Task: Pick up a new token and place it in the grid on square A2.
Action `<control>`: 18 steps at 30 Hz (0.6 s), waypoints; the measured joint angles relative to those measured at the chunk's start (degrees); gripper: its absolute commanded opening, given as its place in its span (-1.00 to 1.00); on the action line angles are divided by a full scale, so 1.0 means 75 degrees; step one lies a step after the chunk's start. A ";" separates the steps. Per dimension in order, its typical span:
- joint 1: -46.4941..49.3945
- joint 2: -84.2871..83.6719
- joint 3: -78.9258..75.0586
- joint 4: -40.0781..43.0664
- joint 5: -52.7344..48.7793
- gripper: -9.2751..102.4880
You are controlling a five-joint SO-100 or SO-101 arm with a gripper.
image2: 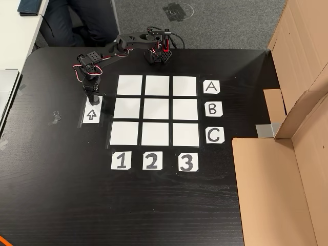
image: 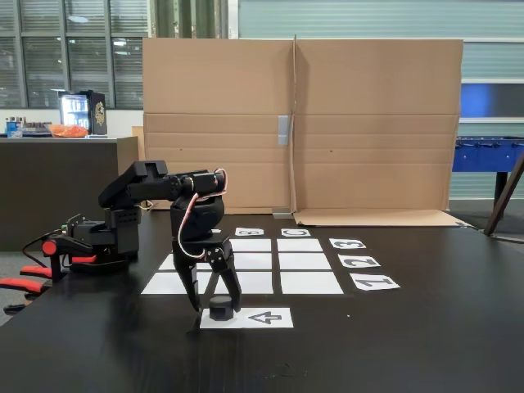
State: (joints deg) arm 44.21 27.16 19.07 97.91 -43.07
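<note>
The token [image: 220, 308], on the arrow sheet [image: 266, 318] near the table's [image: 409, 344] front edge, is straddled by the open gripper [image: 216, 307] directly above.

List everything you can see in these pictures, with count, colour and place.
token: one, black, on the arrow sheet, between the end effector's fingers
arrow sheet: one, white, beside the grid's column 1
grid: nine white squares, mid-table, all bare
labels: six, white; A, B, C along one side, 1, 2, 3 along another
table: one, black
cardboard screen: brown, at the table's edge
arm: one, black, bent down over the arrow sheet
end effector: one, black, open around the token
</note>
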 measured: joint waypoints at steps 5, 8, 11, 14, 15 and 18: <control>0.0000 0.0000 0.0000 0.0000 -0.0012 -0.57; 0.0000 0.0000 0.0000 0.0000 -0.0012 -0.68; 0.0000 0.0000 0.0000 -0.0012 -0.0012 -0.74; 0.0000 0.0000 0.0000 -0.0012 -0.0012 -0.75; 0.0000 0.0000 0.0000 -0.0012 -0.0012 -0.75; 0.0000 0.0000 -0.0082 0.0023 -0.0012 -0.75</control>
State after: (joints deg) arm 44.21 27.16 18.46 98.09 -43.15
